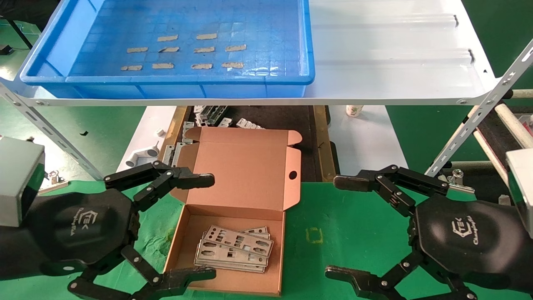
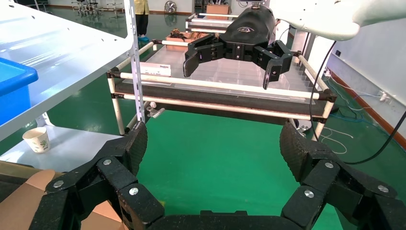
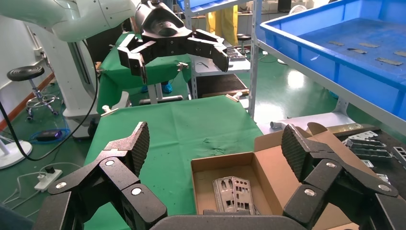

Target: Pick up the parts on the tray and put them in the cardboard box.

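Head view: left gripper [image 1: 208, 227] at 8 o'clock and right gripper [image 1: 339, 227] at 4 o'clock are held wide open, empty, flanking the cardboard box [image 1: 245, 175] where parts [image 1: 234, 248] are stacked.

The tray [image 1: 183, 77] runs off the head view's top edge, its far wall unseen. Under the top plate, the stacked parts [image 1: 235, 248] cover one another. In the right wrist view, the cardboard box [image 3: 268, 177] is partly hidden behind the right gripper's fingers [image 3: 306, 153]

Our two glossy black grippers: left gripper [image 1: 210, 227], right gripper [image 1: 331, 227], silver-screwed linkages, textured fingertips [image 2: 136, 143], white logos.
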Robot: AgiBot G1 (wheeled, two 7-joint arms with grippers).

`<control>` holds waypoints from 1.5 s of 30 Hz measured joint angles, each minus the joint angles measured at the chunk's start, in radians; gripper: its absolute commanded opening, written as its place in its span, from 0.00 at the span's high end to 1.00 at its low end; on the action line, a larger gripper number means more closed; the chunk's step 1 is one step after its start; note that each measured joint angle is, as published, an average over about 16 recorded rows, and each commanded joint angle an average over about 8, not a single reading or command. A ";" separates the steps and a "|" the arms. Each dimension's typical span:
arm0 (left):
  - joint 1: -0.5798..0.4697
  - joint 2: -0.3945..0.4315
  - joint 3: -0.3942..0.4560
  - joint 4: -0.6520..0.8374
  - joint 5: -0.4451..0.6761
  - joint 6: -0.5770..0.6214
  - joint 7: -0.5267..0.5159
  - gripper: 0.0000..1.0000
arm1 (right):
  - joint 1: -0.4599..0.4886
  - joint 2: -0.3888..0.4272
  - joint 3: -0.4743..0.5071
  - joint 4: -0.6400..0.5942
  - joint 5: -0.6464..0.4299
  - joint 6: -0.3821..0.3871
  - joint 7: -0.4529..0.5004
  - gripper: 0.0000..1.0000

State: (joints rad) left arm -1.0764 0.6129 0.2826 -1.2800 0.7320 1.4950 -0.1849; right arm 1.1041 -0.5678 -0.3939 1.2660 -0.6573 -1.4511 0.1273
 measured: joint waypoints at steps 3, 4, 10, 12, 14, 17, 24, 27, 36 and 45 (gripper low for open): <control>0.000 0.000 0.000 0.000 0.000 0.000 0.000 0.00 | 0.000 0.000 0.000 0.000 0.000 0.000 0.000 0.00; 0.000 0.000 0.000 0.000 0.000 0.000 0.000 0.00 | 0.000 0.000 0.000 0.000 0.000 0.000 0.000 0.00; 0.000 0.000 0.000 0.000 0.000 0.000 0.000 0.00 | 0.000 0.000 0.000 0.000 0.000 0.000 0.000 0.00; 0.000 0.000 0.000 0.000 0.000 0.000 0.000 0.00 | 0.000 0.000 0.000 0.000 0.000 0.000 0.000 0.00; 0.000 0.000 0.000 0.000 0.000 0.000 0.000 0.00 | 0.000 0.000 0.000 0.000 0.000 0.000 0.000 0.00; 0.000 0.000 0.000 0.000 0.000 0.000 0.000 0.00 | 0.000 0.000 0.000 0.000 0.000 0.000 0.000 0.00; 0.000 0.000 0.000 0.000 0.000 0.000 0.000 0.00 | 0.000 0.000 0.000 0.000 0.000 0.000 0.000 0.00; 0.000 0.000 0.000 0.000 0.000 0.000 0.000 0.00 | 0.000 0.000 0.000 0.000 0.000 0.000 0.000 0.00; 0.000 0.000 0.000 0.000 0.000 0.000 0.000 0.00 | 0.000 0.000 0.000 0.000 0.000 0.000 0.000 0.00; 0.000 0.000 0.000 0.000 0.000 0.000 0.000 0.00 | 0.000 0.000 0.000 0.000 0.000 0.000 0.000 0.00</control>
State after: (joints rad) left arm -1.0764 0.6129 0.2826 -1.2800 0.7319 1.4950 -0.1849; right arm 1.1041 -0.5677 -0.3939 1.2660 -0.6573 -1.4511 0.1273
